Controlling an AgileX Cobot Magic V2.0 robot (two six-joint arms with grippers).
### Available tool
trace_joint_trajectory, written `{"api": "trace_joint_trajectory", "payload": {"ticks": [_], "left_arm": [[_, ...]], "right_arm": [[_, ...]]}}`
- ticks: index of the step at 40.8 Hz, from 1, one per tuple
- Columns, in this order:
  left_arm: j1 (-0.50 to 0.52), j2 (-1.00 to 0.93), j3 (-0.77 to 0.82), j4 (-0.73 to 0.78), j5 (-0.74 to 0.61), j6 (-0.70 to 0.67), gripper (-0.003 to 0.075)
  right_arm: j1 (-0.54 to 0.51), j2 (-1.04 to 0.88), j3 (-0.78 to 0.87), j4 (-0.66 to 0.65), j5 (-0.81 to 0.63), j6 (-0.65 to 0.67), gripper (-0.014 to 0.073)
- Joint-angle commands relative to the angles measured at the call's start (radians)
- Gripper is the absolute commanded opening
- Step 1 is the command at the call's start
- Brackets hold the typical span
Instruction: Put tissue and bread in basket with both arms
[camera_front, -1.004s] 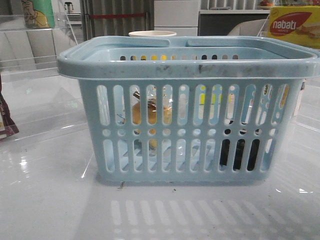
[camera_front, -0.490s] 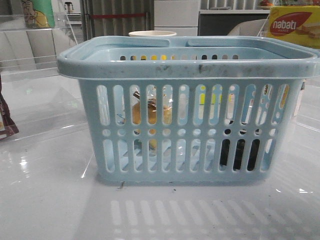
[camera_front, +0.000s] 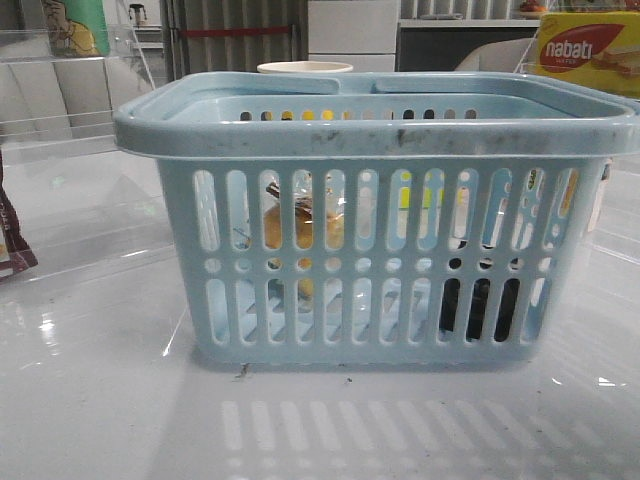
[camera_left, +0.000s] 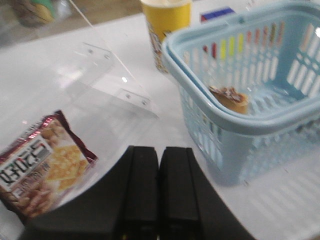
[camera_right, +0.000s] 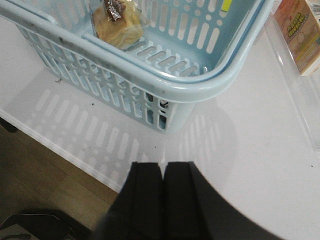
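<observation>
The light-blue slotted basket (camera_front: 380, 130) stands in the middle of the table, and also shows in the left wrist view (camera_left: 235, 125) and the right wrist view (camera_right: 150, 80). The bread (camera_front: 300, 228) lies inside it at the left, golden in a clear wrapper, and shows too in the wrist views (camera_left: 231, 99) (camera_right: 118, 21). The dark tissue pack (camera_front: 478, 305) stands inside at the right, seen through the slots (camera_right: 163, 104). My left gripper (camera_left: 160, 155) is shut and empty, to the left of the basket. My right gripper (camera_right: 162, 170) is shut and empty, near the basket's front right corner. Neither gripper shows in the front view.
A brown-and-white snack packet (camera_left: 40, 165) lies left of the basket (camera_front: 12, 245). A yellow cup (camera_left: 165, 27) stands behind the basket. A clear acrylic stand (camera_left: 107, 75) is at the left. A nabati box (camera_front: 590, 50) sits at the back right. The table's front edge (camera_right: 60, 150) is close to the right gripper.
</observation>
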Motion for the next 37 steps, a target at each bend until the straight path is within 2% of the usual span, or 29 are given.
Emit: {"api": "trace_joint_trajectory", "payload": {"ticks": [1, 9, 14, 23, 37], "left_arm": [[0.094, -0.083, 0.074, 0.003, -0.231, -0.005, 0.0092], [0.284, -0.324, 0.389, -0.019, -0.464, -0.009, 0.0092], [0.345, -0.442, 0.535, -0.045, -0.557, -0.009, 0.0092], [0.348, -0.488, 0.667, -0.084, -0.698, -0.009, 0.0092], [0.315, -0.488, 0.664, -0.084, -0.690, -0.009, 0.0092]], "right_arm": [[-0.003, 0.003, -0.026, -0.011, -0.060, 0.000, 0.0057], [-0.003, 0.003, -0.026, -0.011, -0.060, 0.000, 0.0057], [-0.003, 0.003, -0.026, -0.011, -0.060, 0.000, 0.0057], [-0.003, 0.003, -0.026, -0.011, -0.059, 0.000, 0.0057], [-0.003, 0.003, -0.026, -0.011, -0.059, 0.000, 0.0057]]}}
